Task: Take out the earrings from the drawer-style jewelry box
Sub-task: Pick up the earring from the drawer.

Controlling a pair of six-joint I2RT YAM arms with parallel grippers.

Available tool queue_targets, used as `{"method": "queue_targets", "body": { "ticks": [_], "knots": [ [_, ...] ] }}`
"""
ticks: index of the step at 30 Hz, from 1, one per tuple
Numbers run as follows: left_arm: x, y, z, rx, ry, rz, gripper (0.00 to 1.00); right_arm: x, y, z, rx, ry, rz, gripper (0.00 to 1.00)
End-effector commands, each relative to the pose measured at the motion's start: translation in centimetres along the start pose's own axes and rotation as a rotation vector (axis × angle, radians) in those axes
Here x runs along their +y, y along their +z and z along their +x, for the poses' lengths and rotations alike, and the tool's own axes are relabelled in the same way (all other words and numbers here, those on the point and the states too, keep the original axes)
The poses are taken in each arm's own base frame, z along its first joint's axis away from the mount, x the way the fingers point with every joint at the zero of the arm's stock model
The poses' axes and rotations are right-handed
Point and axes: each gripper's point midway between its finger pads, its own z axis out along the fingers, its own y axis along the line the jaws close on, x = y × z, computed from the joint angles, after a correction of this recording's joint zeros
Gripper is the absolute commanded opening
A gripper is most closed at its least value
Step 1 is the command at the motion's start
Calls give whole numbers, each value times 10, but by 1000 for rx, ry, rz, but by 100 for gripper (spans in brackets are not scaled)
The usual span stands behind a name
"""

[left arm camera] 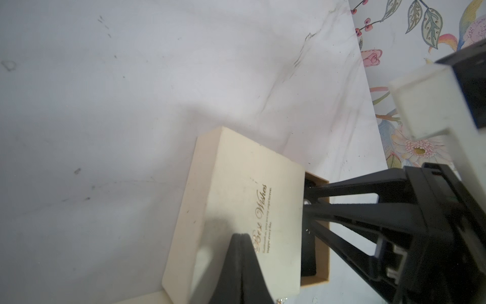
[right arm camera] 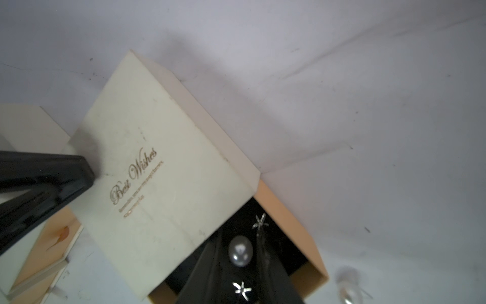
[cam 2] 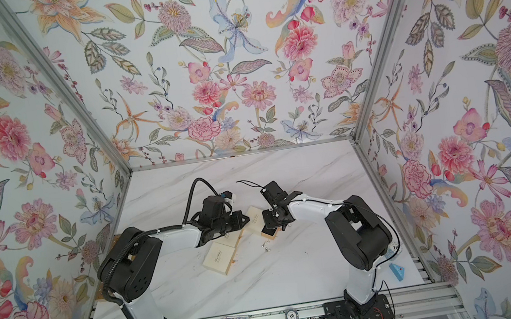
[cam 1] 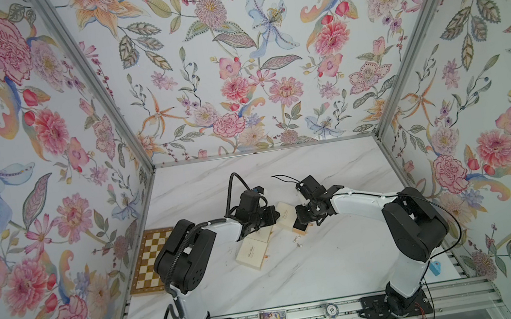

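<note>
Marble tabletop (cam 1: pixel 298 274), floral walls (cam 1: pixel 233 67). Cream jewelry box (right arm camera: pixel 157 158) sits at frame centre in both top views, with its tan drawer (right arm camera: pixel 286 218) pulled out. Left gripper (left arm camera: pixel 240 237): jaws closed, tip pressed on the box lid. Right gripper (right arm camera: pixel 240 235): down in the drawer, jaws closing around a pearl earring (right arm camera: pixel 239 252). Star studs (right arm camera: pixel 260 222) lie beside it on the black lining. Loose earrings (cam 1: pixel 297 242) lie on the marble just below the drawer in a top view. Second cream box (cam 1: pixel 252 253) is lower left of centre.

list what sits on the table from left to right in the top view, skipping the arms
chessboard → frontmost cream box → loose earrings → small blue piece
</note>
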Motion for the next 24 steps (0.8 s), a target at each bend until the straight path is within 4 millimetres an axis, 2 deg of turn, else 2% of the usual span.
{"method": "queue_targets", "body": {
  "ticks": [1,24],
  "knots": [
    [24,-3,25,76,-47,-74,0,0,-2,-8,-15,6,7,25],
    [24,-3,25,76,-46,-75,0,-1,-3,-9,-24,4,5,18]
  ]
}}
